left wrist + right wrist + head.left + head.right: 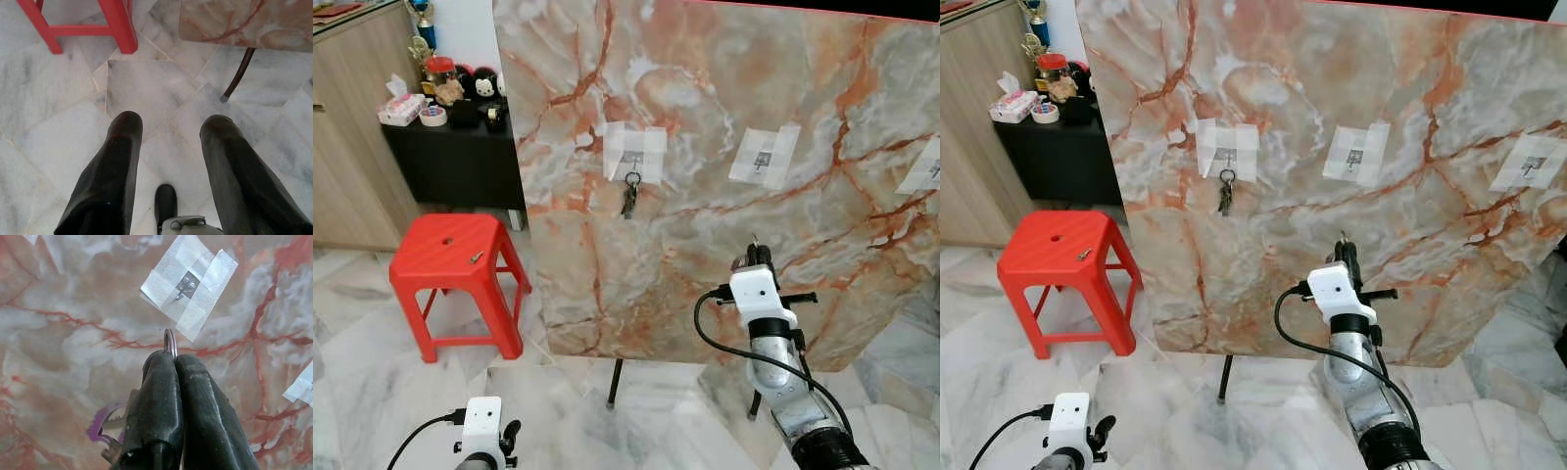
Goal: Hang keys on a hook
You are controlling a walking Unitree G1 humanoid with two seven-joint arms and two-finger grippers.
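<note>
Keys [113, 428] in the right wrist view: we see the ring [170, 342] poking out past the tips of the right gripper [174, 363], fingers clenched on it, purple-tagged key hanging beside the fingers. Ring sits just short of one taped hook [184, 287] on the marble board [73, 333], not touching it.

Head views: we count three taped hooks on the board. Leftmost hook [632, 159] already carries one bunch of keys [629, 196]; middle hook [764, 159] bare, with the right gripper [756, 249] raised below it; third hook [1532, 165] bare at the far right. One red stool [450, 257] stands left of the board, a small item [476, 257] on its seat.

Left wrist view: left gripper [171, 128] hangs low over the marble floor [58, 142], fingers apart, holding nothing.
</note>
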